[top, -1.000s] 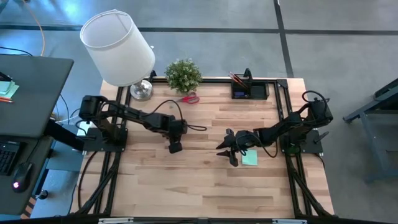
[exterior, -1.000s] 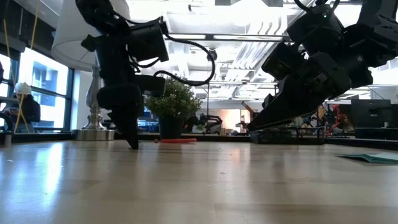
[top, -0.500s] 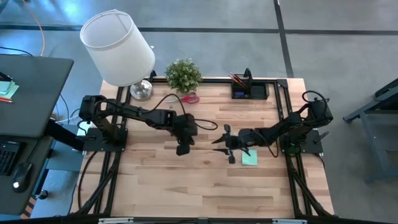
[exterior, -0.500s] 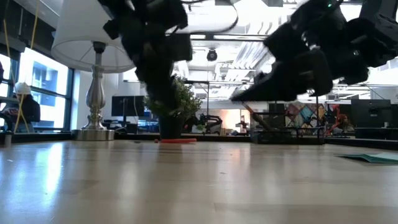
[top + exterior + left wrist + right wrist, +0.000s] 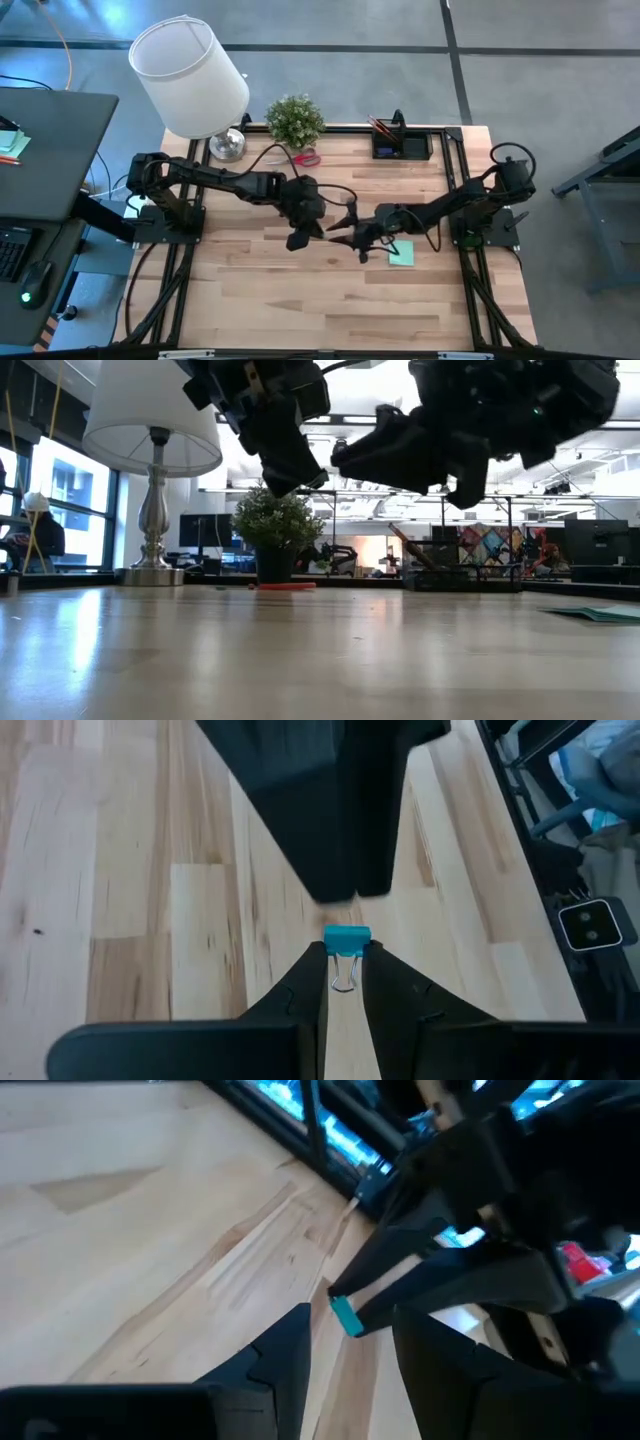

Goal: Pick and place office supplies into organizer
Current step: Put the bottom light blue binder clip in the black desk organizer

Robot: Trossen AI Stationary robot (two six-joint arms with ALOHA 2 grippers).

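Note:
My left gripper [image 5: 345, 960] is shut on a small teal binder clip [image 5: 346, 938] above the middle of the table [image 5: 322, 228]. My right gripper [image 5: 350, 1335] is open and faces it tip to tip [image 5: 345, 233]. Its fingers stand just short of the clip [image 5: 345, 1316] without touching it. The black organizer [image 5: 401, 145] stands at the far edge with pens in it. Red-handled scissors [image 5: 304, 157] lie by the plant. A mint-green sticky-note pad [image 5: 401, 255] lies flat on the table under the right arm. My left gripper pinches the clip between its two fingers by the wire handles [image 5: 343, 978]. The teal body [image 5: 347, 934] sticks out past the fingertips. The fingers point toward the table's right side. The clip is lifted clear of the table.
A potted plant [image 5: 295, 120] and a white-shaded lamp [image 5: 190, 80] stand at the far left. Bare wood lies across the near half of the table [image 5: 320, 300]. The arm mounts stand at the left [image 5: 165, 215] and right [image 5: 490, 225] edges.
My left gripper has risen from the tabletop and gone toward the table's right, tipping from pointing down to pointing at my right gripper. My right gripper has risen and gone toward the table's left, so the two now meet tip to tip.

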